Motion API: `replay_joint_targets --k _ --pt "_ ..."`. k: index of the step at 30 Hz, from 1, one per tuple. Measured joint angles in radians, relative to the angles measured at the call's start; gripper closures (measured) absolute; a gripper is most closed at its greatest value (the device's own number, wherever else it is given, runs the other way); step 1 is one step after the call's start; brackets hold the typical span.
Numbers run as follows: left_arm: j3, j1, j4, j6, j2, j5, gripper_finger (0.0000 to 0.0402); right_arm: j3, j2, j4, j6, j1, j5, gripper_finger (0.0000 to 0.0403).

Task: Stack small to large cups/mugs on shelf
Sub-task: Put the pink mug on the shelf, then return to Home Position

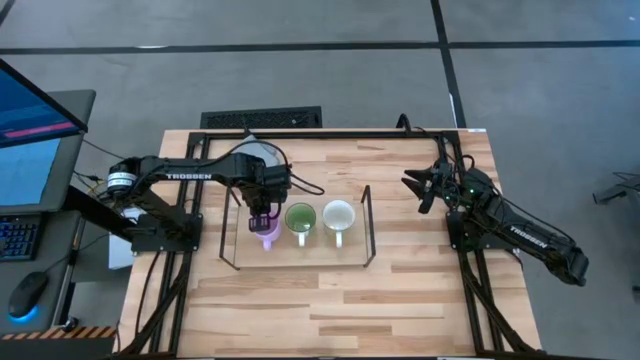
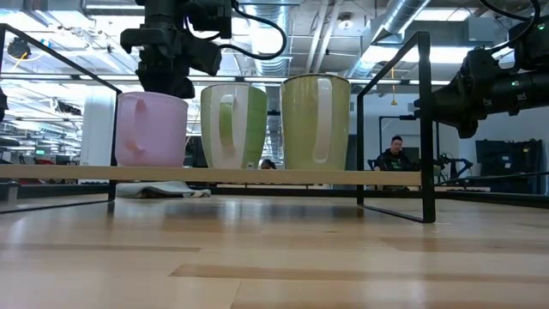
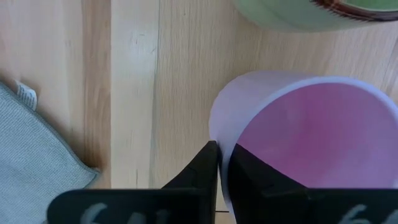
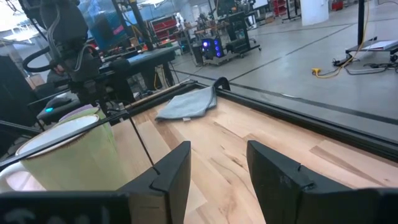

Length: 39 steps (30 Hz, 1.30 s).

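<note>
Standing on the desk [image 1: 400, 300], the shelf [image 1: 366, 225] holds three mugs in a row. The left gripper [image 1: 261, 222] pinches the purple mug [image 1: 268, 236] rim, placing it. Next it should let go. The right gripper [image 1: 424, 186] waits open nearby.

wood table [image 1: 400, 290] | wire shelf [image 1: 368, 225] centre: purple mug [image 1: 268, 236], green mug [image 1: 299, 219], cream mug [image 1: 338, 217] | grey cloth [image 1: 262, 150] 12 o'clock of shelf

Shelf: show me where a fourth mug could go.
The shelf has a bare strip between the white mug and its right upright. Its left end is crowded: the left gripper pinches the purple mug, next to the green mug.
</note>
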Motion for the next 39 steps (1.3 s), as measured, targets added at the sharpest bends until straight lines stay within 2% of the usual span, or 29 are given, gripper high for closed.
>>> replay_joint_targets --k 8,27,32,39 --pt "0.001 0.0 0.0 -0.002 0.0 0.0 0.0352 0.0 0.0 0.0 0.0 0.0 0.0 0.0225" --pt "0.001 0.0 -0.01 0.018 0.0 0.03 0.0179 0.0 0.0 0.0 0.0 0.0 0.0 0.0225" --pt "0.001 0.0 -0.014 0.013 -0.002 0.029 0.0162 0.0 0.0 0.0 0.0 0.0 0.0 0.0225" --pt "0.03 0.0 -0.038 0.013 -0.004 0.03 0.0159 0.0 0.0 0.0 0.0 0.0 0.0 0.0225"
